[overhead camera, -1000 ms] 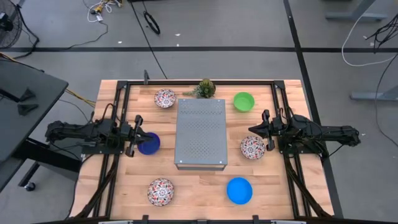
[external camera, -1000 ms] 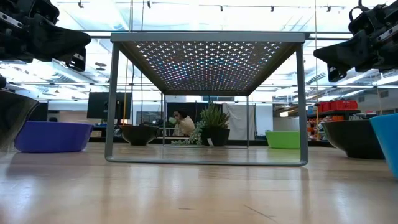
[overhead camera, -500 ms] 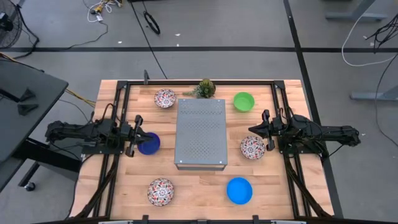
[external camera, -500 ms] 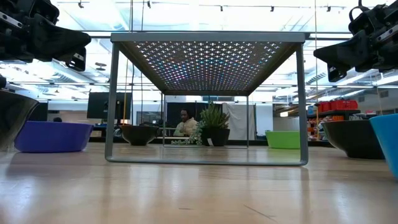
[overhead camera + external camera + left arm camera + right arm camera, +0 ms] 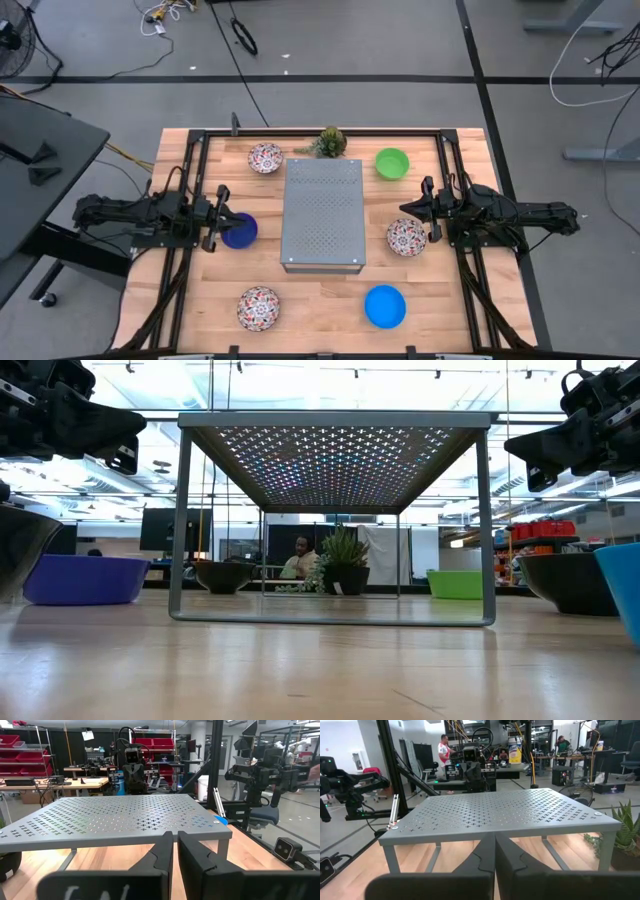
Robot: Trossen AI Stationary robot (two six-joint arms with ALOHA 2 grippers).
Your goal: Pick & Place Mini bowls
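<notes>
Six mini bowls rest on their bases on the wooden table around the grey perforated box. Floral ones sit at far left, right and near left. The green bowl is far right, the light blue bowl near right, the dark blue bowl left of the box. My left gripper hovers shut above the dark blue bowl's left rim, raised off the table. My right gripper hovers shut just past the right floral bowl, also raised. Both point at the box.
The small spiky plant stands at the box's far edge. The box is a raised platform on thin legs, open underneath. Black frame rails run along both table sides. A person sits in the room beyond the table.
</notes>
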